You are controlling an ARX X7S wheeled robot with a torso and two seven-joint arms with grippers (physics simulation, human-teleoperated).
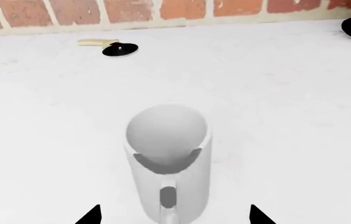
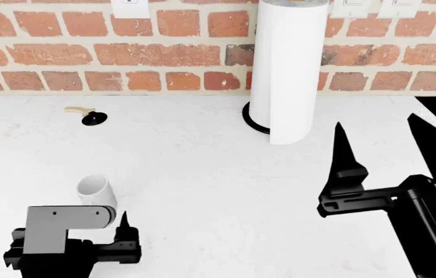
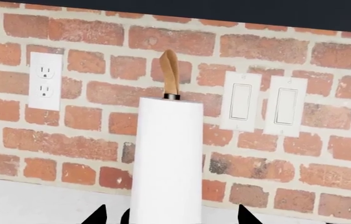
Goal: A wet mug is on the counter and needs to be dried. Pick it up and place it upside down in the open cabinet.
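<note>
Your mug (image 2: 97, 191) stands upright on the counter (image 2: 202, 168), a plain white cylinder with a smooth rounded interior. In the left wrist view, its small loop handle (image 1: 168, 198) faces the camera. The counter is a broad flat white surface, faintly mottled like stone.

Your left gripper (image 1: 174, 215) has its two black pointed fingertips spread apart, one either side of the mug's lower body. The jaws are open and not touching the mug wall as far as that view shows. From the head view, the mug sits just beyond the grey block of that wrist.

Your right gripper (image 2: 380, 150) hovers well apart from the mug, its long black tapered fingers spread, aimed toward the paper-towel roll (image 2: 286, 69). That roll is a tall smooth white cylinder on a black round base, topped by a tan loop (image 3: 170, 73) in the right wrist view.

A red brick wall (image 2: 86, 58) with pale mortar backs the counter. It carries a white outlet (image 3: 45, 81) and two white rocker switches (image 3: 266, 105). A small black disc with a tan handle (image 2: 88, 116) lies flat near the wall.
</note>
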